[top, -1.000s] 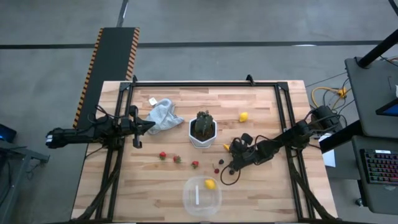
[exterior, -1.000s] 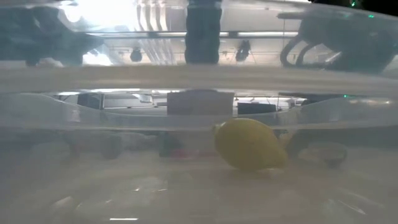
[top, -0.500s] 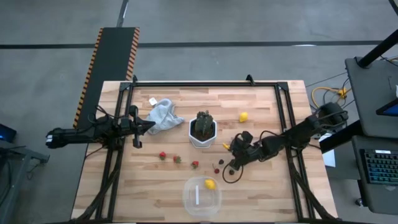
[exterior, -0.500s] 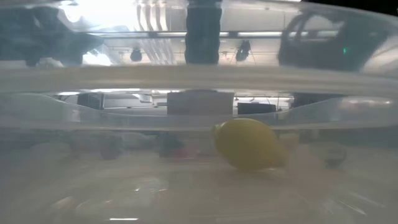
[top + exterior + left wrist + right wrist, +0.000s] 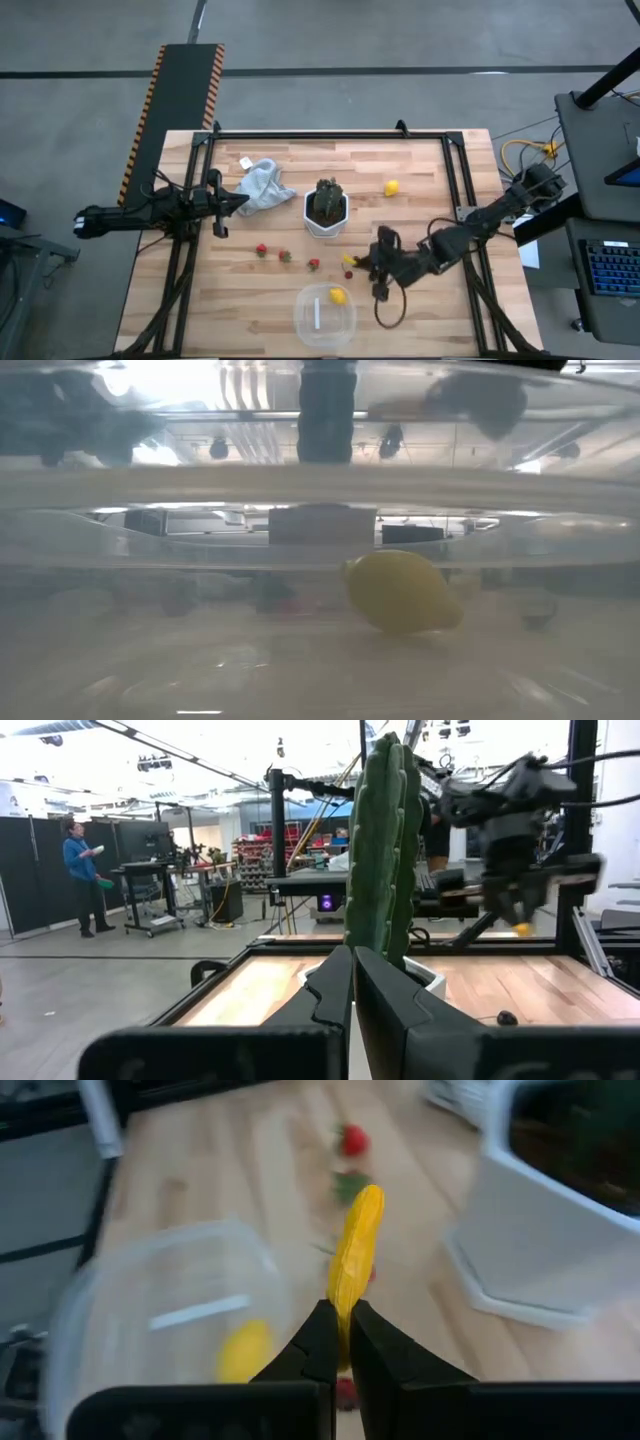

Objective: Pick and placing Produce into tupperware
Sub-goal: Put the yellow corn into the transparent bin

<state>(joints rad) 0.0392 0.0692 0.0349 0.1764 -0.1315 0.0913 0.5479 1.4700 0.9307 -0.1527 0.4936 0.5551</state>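
Note:
The produce lies scattered over the table. A yellow lemon (image 5: 391, 187) rests to the right of the white plant pot (image 5: 325, 210). Three red strawberries (image 5: 284, 256) and a dark berry (image 5: 348, 273) sit in front of the pot. The clear round tupperware (image 5: 325, 316) stands at the near edge with one lemon (image 5: 338, 295) (image 5: 400, 592) inside. My right gripper (image 5: 352, 262) hovers just beyond the tub's far-right rim, shut on a thin yellow piece (image 5: 355, 1250). My left gripper (image 5: 240, 200) waits shut at the table's left, beside a crumpled cloth (image 5: 262, 183). My right gripper pinches the thin yellow piece by one end (image 5: 343, 1302) between its two fingers (image 5: 318, 1342). The fingers lie along the piece, which sticks out forward past the fingertips. The piece is lifted clear of the table, above the strip between the pot and the tub.
The spiky green plant (image 5: 385, 850) in its white pot stands mid-table, directly ahead of my left gripper. The black frame rails (image 5: 455, 180) run along the table's left, right and far sides. Bare wood shows left of the tub and at the far right.
My right gripper has taken the thin yellow piece from the table beside the pot. It has carried the piece toward the near edge and slightly left, toward the tub. The piece has gone from lying on the wood to being lifted clear.

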